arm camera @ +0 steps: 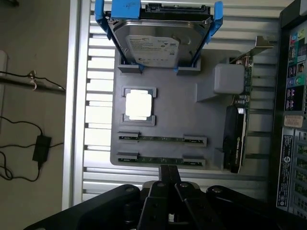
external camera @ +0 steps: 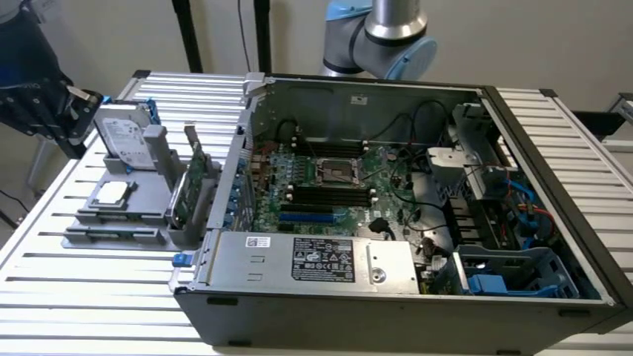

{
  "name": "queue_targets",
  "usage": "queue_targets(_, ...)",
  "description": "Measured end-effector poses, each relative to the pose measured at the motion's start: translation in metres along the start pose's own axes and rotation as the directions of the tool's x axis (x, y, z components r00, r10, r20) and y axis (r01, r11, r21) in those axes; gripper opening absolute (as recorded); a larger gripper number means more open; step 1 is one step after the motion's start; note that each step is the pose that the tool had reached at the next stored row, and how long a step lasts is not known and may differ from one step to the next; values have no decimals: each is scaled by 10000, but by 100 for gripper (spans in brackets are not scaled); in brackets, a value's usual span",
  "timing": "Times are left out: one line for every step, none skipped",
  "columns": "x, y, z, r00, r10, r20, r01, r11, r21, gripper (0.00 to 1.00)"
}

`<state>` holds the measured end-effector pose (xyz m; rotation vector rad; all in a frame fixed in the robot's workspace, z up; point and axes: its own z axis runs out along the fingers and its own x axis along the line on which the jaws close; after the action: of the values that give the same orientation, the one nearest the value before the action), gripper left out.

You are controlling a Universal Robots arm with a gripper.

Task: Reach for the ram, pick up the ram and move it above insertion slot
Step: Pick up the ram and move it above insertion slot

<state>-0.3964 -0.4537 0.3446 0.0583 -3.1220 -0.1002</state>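
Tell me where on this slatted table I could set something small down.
Bare slats of the silver slatted table lie in front of the grey plastic holder tray, and beside the open dark metal computer case at the exterior view's right. The tray and the case's inside are crowded.

The arm is a stout silver-grey tube, its rounded joint housings capped in pale blue plastic. The tool is mostly matte black, with two slim flat fingers carried on angular linkage bars. Round pivot pins are set into the broad dark shoulders on either side.
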Motion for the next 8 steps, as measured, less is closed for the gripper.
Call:
queue_targets(0, 0, 0, 10000, 0, 0, 0, 10000, 0, 11)
queue_targets(0, 0, 0, 10000, 0, 0, 0, 10000, 0, 11)
queue_targets(0, 0, 0, 10000, 0, 0, 0, 10000, 0, 11)
queue_targets(0, 0, 0, 10000, 1, 0, -1, 10000, 0, 11)
queue_targets(0, 0, 0, 10000, 0, 0, 0, 10000, 0, 11)
queue_targets(0, 0, 0, 10000, 1, 0, -1, 10000, 0, 11)
queue_targets(0, 0, 0, 10000, 0, 1, 0, 10000, 0, 11)
queue_targets(0, 0, 0, 10000, 0, 0, 0, 10000, 0, 11)
